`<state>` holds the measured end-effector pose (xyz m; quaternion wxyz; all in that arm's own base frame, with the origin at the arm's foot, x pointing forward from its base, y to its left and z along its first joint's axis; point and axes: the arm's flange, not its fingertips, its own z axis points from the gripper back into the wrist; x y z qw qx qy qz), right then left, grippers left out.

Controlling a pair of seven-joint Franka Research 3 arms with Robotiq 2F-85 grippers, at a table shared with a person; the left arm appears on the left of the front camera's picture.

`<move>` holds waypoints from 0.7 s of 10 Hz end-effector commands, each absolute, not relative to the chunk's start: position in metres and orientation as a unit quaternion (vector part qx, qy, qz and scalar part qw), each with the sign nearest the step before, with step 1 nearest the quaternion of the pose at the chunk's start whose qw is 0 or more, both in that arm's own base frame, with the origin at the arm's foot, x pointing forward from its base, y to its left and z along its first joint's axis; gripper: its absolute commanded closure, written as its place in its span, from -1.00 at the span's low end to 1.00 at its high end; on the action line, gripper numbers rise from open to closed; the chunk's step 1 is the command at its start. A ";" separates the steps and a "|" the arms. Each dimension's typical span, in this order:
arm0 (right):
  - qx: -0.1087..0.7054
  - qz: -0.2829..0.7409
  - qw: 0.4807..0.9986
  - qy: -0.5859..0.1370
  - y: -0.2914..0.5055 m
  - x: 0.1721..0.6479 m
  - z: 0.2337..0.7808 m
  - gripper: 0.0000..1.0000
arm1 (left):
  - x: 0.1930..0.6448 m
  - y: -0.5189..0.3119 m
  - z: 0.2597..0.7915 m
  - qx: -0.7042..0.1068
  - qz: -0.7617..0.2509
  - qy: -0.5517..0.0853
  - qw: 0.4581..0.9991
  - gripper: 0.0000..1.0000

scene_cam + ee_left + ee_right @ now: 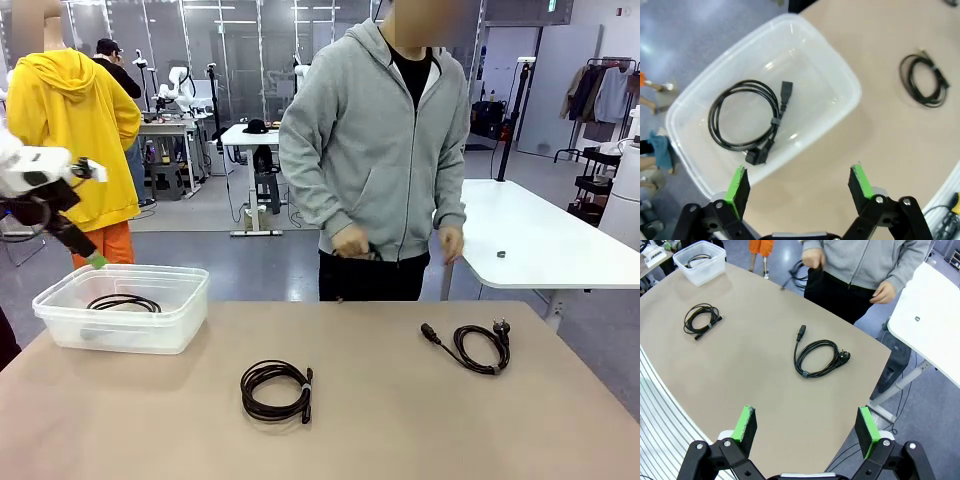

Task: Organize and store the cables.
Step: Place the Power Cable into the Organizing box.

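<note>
Three cables are in view as black coils. One cable (123, 302) (747, 120) lies inside the clear plastic bin (60, 320) (840, 75) at the table's left. A banded coil (277, 390) (923, 80) (701, 320) rests mid-table near the front. The coil with plug ends (480, 345) (817, 357) lies at the right. My left gripper (90, 255) (799, 187) hangs open above the bin's near edge, holding nothing. My right gripper (807, 427) is open high over the table's right end, well short of the plug-end coil. The person's hand (352, 242) (810, 262) holds another black cord at the far edge.
The person in a grey hoodie (375, 140) stands at the far side, both hands at waist height. A white table (540, 240) (925, 315) stands off the right corner. Bare tabletop lies between the coils and along the front edge.
</note>
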<state>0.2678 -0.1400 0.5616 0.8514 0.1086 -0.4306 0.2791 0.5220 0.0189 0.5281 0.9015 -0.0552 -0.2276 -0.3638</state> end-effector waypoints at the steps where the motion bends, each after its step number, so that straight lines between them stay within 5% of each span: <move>1: 0.107 0.280 0.851 -0.430 -0.141 0.267 0.562 -1.00 | 0.476 0.036 0.535 -0.086 -0.382 -0.257 0.884 -1.00; 7: 0.107 0.280 0.851 -0.430 -0.141 0.267 0.562 -1.00 | 0.354 0.027 0.534 -0.051 -0.443 -0.292 0.846 -1.00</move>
